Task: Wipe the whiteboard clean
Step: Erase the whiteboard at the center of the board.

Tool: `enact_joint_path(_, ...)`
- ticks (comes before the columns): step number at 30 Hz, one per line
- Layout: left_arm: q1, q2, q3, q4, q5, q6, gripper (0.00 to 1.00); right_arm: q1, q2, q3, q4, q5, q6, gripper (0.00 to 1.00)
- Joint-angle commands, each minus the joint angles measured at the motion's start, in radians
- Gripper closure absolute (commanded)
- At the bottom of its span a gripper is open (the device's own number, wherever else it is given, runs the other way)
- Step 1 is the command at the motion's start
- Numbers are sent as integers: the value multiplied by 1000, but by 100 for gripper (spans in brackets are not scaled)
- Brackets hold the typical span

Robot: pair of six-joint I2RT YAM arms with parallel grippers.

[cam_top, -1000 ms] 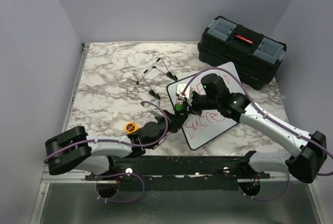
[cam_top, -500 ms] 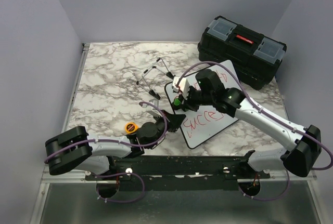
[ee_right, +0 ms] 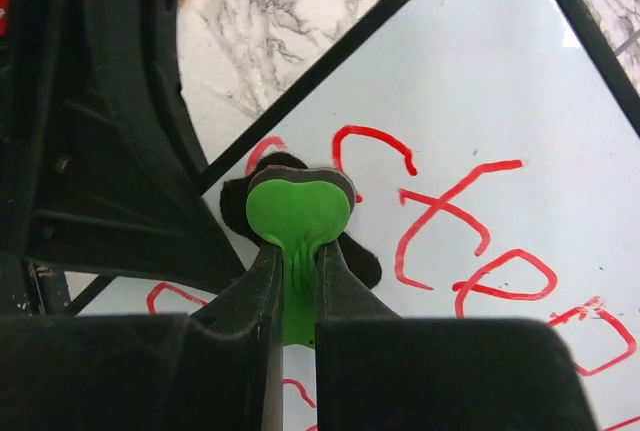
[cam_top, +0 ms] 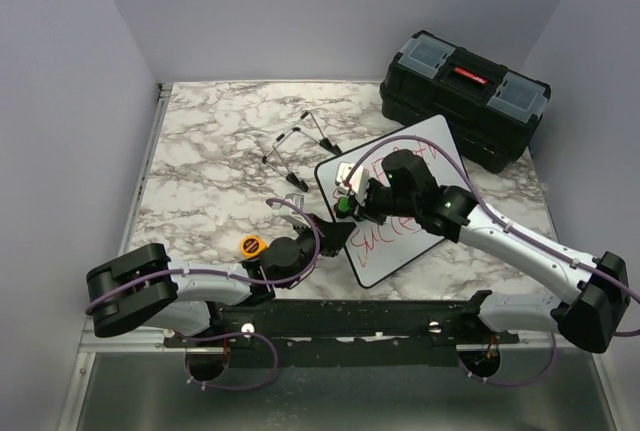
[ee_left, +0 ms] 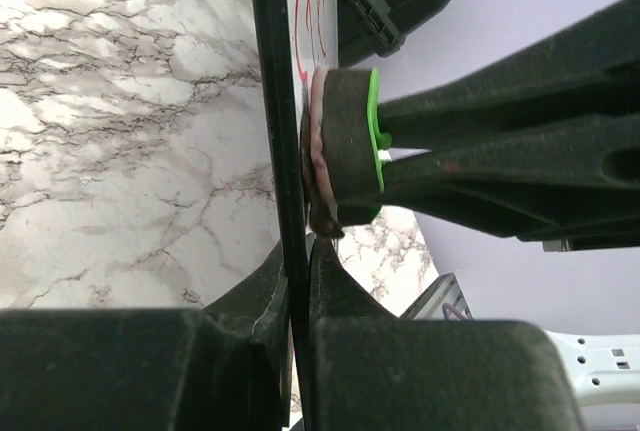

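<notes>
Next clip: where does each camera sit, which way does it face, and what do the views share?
Top external: above and behind the bases, looking down at the marble table; both arms show, left gripper at the whiteboard edge, right gripper over it.
Left wrist: looks edge-on along the board; own fingers clamp its rim.
Right wrist: looks down at the red writing; own fingers hold the green eraser.
Shared: both wrist views show the eraser pressed on the whiteboard.

Even diffuse light, soft shadows; wrist views' foreground blurred; faint glare on whiteboard, perhaps.
</notes>
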Motion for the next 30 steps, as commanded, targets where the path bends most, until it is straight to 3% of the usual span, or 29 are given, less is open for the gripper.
enact_joint_path(1, -16, -18, 12, 69, 76, 106, 100, -23, 79, 63, 71, 161, 60, 99)
enact_joint_path(5, -16, 7, 22, 88, 98, 104, 100, 21, 141, 126, 34, 97, 50, 99)
enact_joint_path(9, -16, 8, 29, 77, 100, 94, 100, 91, 100, 37, 13, 70, -18, 99)
enact_joint_path(17, -16, -41, 12, 23, 57, 51, 100, 96, -79, -164, -16, 225, -201, 99)
enact_joint_path(25, -16, -24, 34, 13, 86, 60, 100, 153, 69, 61, -3, 255, -184, 99)
enact_joint_path(30, -16, -5, 30, 36, 98, 50, 100, 245, 159, 130, 33, 399, -144, 99)
